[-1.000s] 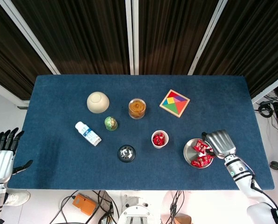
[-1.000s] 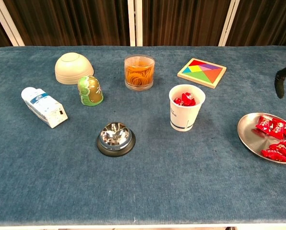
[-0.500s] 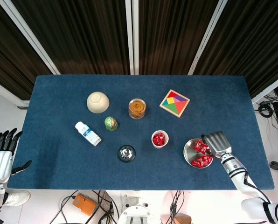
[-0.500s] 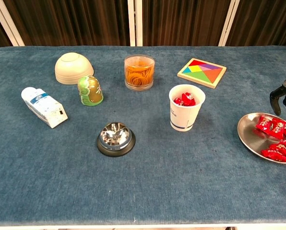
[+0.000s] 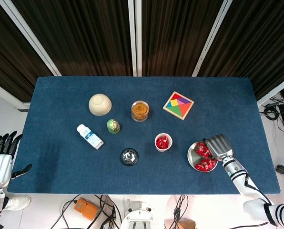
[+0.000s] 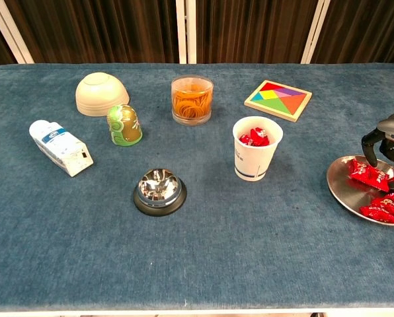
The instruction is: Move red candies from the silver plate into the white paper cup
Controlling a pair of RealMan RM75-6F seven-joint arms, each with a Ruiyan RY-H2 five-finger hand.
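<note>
Partly done: several red candies (image 6: 254,137) already in the white paper cup (image 6: 256,157) mid-table, a pile left on the silver plate (image 6: 342,187) near the front right corner. Right hand (image 5: 219,146) over that plate, fingers curled downward (grasp impossible to confirm). Head view alone shows the left hand (image 5: 1,162), fingers apart and empty, off the table's left edge.
</note>
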